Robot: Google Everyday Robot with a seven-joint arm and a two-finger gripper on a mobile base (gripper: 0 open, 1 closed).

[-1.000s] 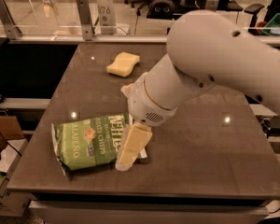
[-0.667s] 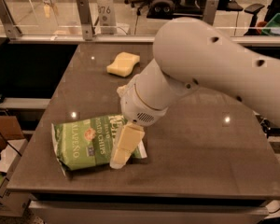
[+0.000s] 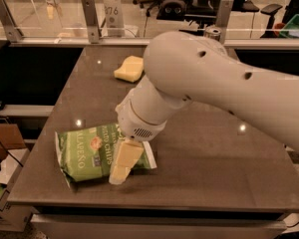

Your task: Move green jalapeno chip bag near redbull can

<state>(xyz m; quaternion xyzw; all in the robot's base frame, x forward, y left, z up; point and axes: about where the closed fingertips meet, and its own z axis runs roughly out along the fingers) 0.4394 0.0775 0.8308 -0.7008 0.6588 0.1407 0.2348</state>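
Note:
The green jalapeno chip bag [image 3: 87,152] lies flat near the front left corner of the dark table [image 3: 204,148], with white lettering and white edges. My gripper [image 3: 122,164] hangs from the big white arm and reaches down onto the bag's right part, covering some of it. The redbull can [image 3: 213,32] stands at the far edge of the table. Only its shiny top rim shows above the arm. The can is far from the bag.
A pale yellow sponge [image 3: 129,67] lies at the back middle of the table. A glass barrier on metal posts [image 3: 90,19] runs behind the far edge. Cardboard boxes [image 3: 4,148] sit on the floor to the left. The white arm [image 3: 214,83] spans the right half.
The arm has swung left and the gripper has moved a little left and down over the right part of the bag. The bag has not visibly moved.

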